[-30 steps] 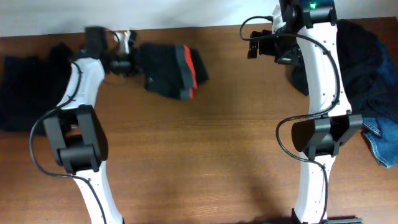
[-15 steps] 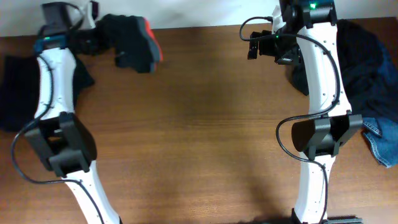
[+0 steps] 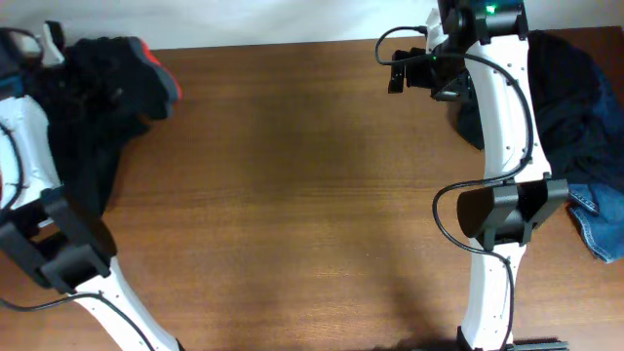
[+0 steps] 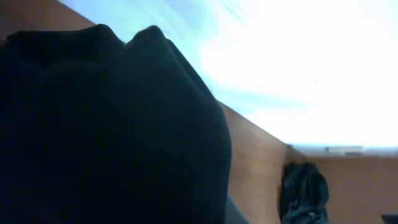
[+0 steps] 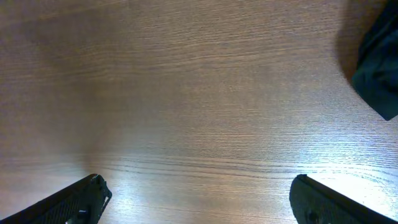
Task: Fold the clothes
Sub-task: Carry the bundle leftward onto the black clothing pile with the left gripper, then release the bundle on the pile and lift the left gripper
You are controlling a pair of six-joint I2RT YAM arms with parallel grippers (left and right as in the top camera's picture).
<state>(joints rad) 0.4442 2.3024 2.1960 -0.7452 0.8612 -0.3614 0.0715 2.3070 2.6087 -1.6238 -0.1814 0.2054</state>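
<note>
A folded black garment with a red band (image 3: 132, 73) hangs at the table's far left back corner, with my left gripper (image 3: 70, 57) shut on it. It is over a stack of dark clothes (image 3: 73, 156). In the left wrist view black fabric (image 4: 106, 124) fills most of the frame and hides the fingers. My right gripper (image 3: 409, 74) stands open above bare wood at the back right. Its two fingertips (image 5: 68, 202) are wide apart with nothing between them. A heap of dark clothes (image 3: 575, 97) with blue denim jeans (image 3: 597, 219) lies behind the right arm.
The wooden table (image 3: 292, 195) ends at its back edge along a pale wall (image 3: 244, 19). A dark garment's edge (image 5: 379, 68) shows in the upper right of the right wrist view. The right-hand heap (image 4: 303, 193) also shows far off in the left wrist view.
My left arm has swung left along the back edge, carrying the black and red garment over the dark stack at the far left. The right arm has not moved.
</note>
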